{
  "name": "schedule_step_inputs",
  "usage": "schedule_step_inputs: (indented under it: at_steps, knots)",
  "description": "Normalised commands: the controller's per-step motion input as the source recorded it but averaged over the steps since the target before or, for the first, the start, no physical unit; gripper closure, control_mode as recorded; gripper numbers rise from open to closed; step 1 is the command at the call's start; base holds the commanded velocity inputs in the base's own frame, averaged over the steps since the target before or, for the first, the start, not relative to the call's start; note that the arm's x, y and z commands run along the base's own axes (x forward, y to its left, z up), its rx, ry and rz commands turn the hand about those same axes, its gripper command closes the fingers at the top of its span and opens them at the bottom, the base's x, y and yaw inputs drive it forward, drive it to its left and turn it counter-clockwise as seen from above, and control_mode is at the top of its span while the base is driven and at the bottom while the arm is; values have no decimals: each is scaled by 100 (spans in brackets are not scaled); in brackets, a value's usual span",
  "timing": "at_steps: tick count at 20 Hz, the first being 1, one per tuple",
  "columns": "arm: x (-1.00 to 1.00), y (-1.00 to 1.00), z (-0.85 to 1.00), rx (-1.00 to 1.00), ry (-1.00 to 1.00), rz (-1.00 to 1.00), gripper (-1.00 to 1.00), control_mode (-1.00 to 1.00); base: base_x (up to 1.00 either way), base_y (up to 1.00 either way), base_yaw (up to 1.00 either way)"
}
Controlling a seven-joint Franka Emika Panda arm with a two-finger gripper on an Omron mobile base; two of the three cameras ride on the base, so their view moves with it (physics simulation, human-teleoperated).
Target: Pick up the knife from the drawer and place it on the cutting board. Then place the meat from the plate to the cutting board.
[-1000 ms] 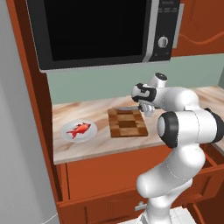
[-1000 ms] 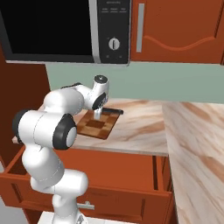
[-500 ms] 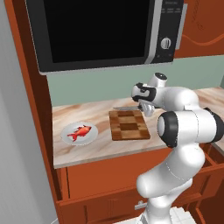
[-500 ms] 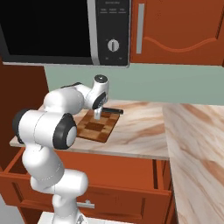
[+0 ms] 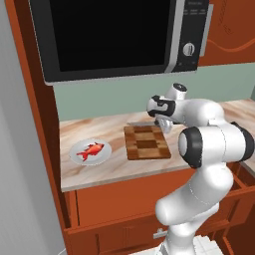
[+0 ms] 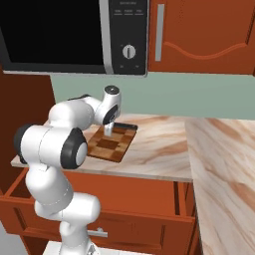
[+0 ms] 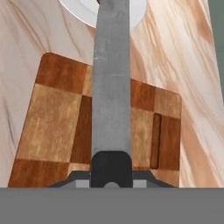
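My gripper hangs low over the far edge of the checkered cutting board, shut on the knife. The knife lies level in the grip; its silver blade points left toward the plate and its black handle sticks out to the right. Whether the blade touches the board I cannot tell. The red-orange meat lies on the round white plate, left of the board. The drawer below the counter stands pulled out.
A black microwave hangs above the counter, with a cabinet door to its right. The marble counter runs on to the right and turns a corner. A tall wooden panel closes the left side.
The picture has shifted very slightly. The gripper stays shut on the knife over the far edge of the board, with hardly any movement.
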Motion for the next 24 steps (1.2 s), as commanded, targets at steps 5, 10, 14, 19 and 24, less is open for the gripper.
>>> schedule_step_inputs:
  at_steps: [5,10,14,19,24]
  knots:
    - [17,11,-13,-3,7,0,100,-100,0,0,0]
    - [41,20,-26,-7,15,0,100,-100,0,0,0]
    - [27,4,-35,-4,6,0,100,-100,0,0,0]
    - [11,0,-36,0,0,0,100,-100,0,0,0]
    - [0,0,-32,0,-3,0,100,-100,0,0,0]
